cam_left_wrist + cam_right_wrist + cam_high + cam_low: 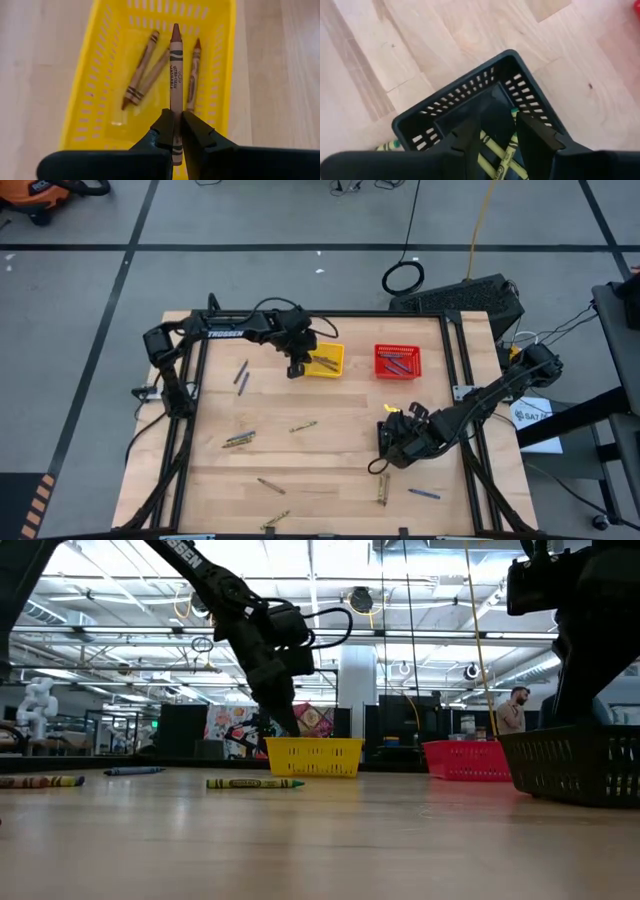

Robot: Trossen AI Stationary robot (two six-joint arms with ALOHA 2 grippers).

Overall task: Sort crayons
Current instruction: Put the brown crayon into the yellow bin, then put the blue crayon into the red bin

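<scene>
My left gripper [175, 131] is shut on a brown crayon [176, 65] above the left rim of the yellow basket [328, 361], which holds three brown crayons [142, 70]. It also shows in the high view [297, 366] and the low view [287, 720]. My right gripper [497, 134] is open and empty over the black basket [470, 112], its fingers inside the rim above yellow-green crayons [495, 150] on the basket floor. It also shows in the high view [398, 438]. The red basket [398, 362] holds blue-purple crayons. My left gripper pinches the brown crayon near its blunt rear end [175, 125] between its two fingers. The crayon lies along the fingers and sticks out past their tips, its point [175, 29] over the basket. The fingers slant down from the table's left. The crayon is lifted clear.
Loose crayons lie on the wooden table: two at the left [241, 375], some mid-table [240, 439] [304, 425], and others toward the near edge [270, 485] [383, 492] [424, 494]. A person [515, 710] stands in the room beyond.
</scene>
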